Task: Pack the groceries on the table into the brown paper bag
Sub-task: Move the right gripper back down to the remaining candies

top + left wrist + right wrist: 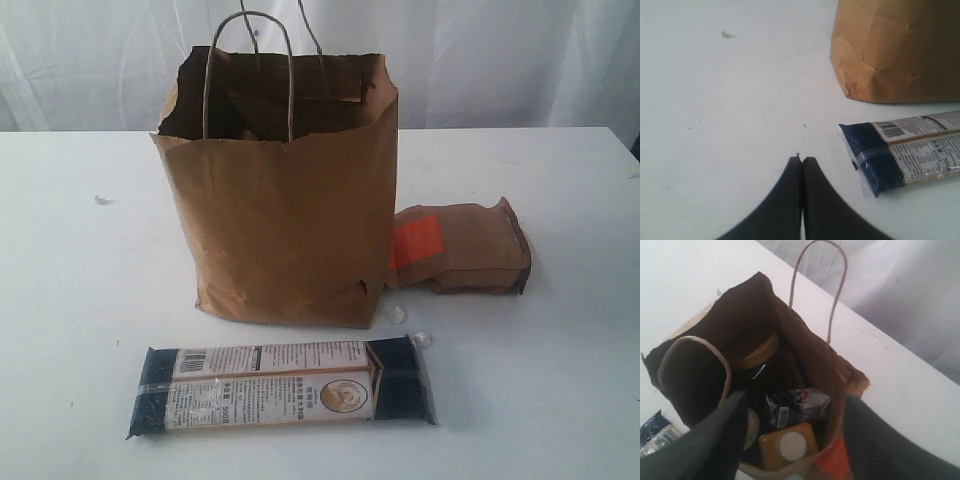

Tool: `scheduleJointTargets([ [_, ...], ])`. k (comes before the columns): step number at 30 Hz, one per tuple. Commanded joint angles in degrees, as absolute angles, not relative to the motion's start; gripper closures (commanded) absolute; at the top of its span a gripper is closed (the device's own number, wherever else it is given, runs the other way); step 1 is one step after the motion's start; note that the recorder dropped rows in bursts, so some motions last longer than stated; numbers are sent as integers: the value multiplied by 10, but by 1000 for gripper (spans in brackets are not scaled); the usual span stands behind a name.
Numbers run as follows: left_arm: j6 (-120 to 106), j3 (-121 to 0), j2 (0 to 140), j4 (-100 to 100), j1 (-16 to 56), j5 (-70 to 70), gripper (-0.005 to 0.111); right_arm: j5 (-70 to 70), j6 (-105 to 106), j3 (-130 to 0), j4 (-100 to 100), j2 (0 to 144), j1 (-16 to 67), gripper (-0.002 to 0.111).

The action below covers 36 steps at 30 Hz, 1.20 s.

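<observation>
1. The brown paper bag (285, 230) stands upright mid-table (80, 300). A carton (797, 407) and a gold-lidded jar (757, 352) are inside.
2. Not yet packed: the noodle pack (285, 392) lies flat just in front of the bag, the pouch (460, 248) beside it on the right, and two candies (398, 314) by its corner.
3. The right gripper (796, 397) hangs over the bag mouth, half open and empty.
4. The left gripper (801, 161) is pressed closed on nothing, near the pack's dark end.
5. Likely next: bring the right gripper down at the right of the table, clear of the handles.
</observation>
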<state>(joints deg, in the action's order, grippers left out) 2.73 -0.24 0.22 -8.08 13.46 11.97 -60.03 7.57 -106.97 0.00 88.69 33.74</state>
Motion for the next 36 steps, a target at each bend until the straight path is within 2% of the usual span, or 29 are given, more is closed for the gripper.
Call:
scheduleJointTargets([
  [1,26,0,0,-85,133,120,107,-609,54,-1032,-54,827,336,55],
  [19,26,0,0,-85,133,120,107,-579,-40,-685,-85,537,336,58],
  [23,26,0,0,-85,133,120,107,-564,-59,-568,-82,534,336,65],
  [29,26,0,0,-85,133,120,107,-389,-43,-430,-21,574,336,66],
  [36,26,0,0,-85,133,120,107,-285,-43,-405,-21,695,336,66],
])
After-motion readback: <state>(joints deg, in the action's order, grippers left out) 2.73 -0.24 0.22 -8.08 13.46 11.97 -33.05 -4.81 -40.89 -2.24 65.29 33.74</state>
